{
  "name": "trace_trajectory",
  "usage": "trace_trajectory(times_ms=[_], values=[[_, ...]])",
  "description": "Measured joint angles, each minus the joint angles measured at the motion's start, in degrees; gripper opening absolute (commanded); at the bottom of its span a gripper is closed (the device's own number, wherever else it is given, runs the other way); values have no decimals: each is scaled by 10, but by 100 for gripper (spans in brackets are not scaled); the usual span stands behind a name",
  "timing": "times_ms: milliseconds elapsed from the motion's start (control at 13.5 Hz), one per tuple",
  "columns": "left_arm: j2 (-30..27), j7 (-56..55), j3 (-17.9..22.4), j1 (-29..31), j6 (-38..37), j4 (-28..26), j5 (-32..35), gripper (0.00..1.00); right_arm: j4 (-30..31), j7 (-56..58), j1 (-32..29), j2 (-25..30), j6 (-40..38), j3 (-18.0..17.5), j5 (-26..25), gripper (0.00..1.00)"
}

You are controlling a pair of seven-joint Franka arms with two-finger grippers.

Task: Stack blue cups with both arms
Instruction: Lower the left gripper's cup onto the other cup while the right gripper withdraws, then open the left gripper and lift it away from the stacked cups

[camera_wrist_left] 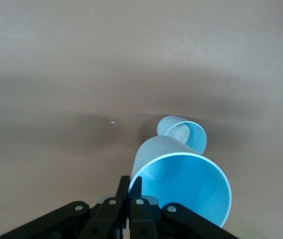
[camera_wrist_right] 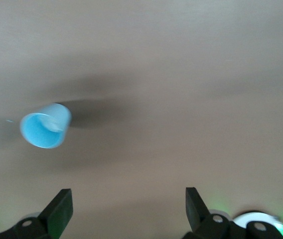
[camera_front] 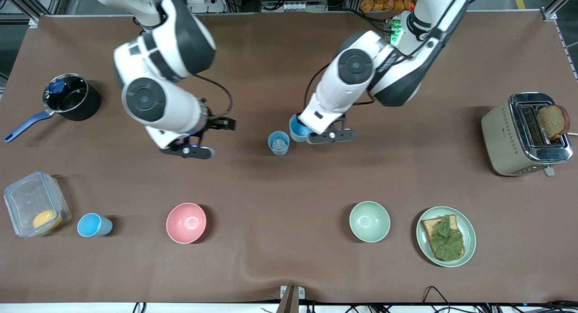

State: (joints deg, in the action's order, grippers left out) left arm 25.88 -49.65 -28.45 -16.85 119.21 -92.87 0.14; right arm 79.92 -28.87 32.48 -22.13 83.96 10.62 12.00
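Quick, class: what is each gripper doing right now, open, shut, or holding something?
Left gripper: shut on the rim of a blue cup, held over the table.
Right gripper: open, holding nothing.

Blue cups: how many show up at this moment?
3. One blue cup is held by the left hand above the table; a paler one stands beside it mid-table; a third sits between the clear container and pink bowl. None looks hidden.

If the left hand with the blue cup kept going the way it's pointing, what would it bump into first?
Most likely the other blue cup standing on the table. The left hand, shut on its blue cup, points toward it, though how far apart they are is hard to judge.
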Motion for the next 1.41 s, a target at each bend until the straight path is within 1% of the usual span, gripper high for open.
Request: trace_trajectory(times_ms=[149, 372, 520, 669, 818, 966, 1115, 1189, 1264, 1338, 1412], values=[[27, -18, 1, -16, 12, 18, 2, 0, 4, 41, -39, 12, -17, 6, -6, 100], [55, -34, 2, -39, 29, 33, 3, 0, 31, 118, -125, 50, -24, 9, -13, 100], [69, -36, 4, -51, 48, 35, 5, 0, 59, 192, -193, 92, -25, 9, -38, 100], [83, -44, 13, -66, 62, 36, 26, 0, 73, 251, -241, 134, -22, 10, -79, 100], [95, -58, 18, -74, 67, 37, 52, 0, 79, 265, -266, 177, -9, 5, -96, 100], [103, -59, 19, -75, 68, 38, 58, 0, 83, 265, -287, 209, -5, -15, -100, 100], [109, -59, 20, -75, 80, 39, 60, 0, 96, 263, -296, 219, 15, -30, -102, 100], [113, -59, 20, -75, 85, 39, 65, 0, 119, 262, -298, 220, 49, -34, -103, 100], [116, -59, 20, -76, 87, 39, 71, 39, 147, 261, -301, 219, 83, -36, -104, 100], [121, -59, 20, -77, 89, 40, 76, 99, 170, 261, -306, 219, 102, -36, -106, 100], [123, -59, 20, -78, 90, 40, 77, 100, 181, 261, -309, 219, 108, -36, -106, 100]])
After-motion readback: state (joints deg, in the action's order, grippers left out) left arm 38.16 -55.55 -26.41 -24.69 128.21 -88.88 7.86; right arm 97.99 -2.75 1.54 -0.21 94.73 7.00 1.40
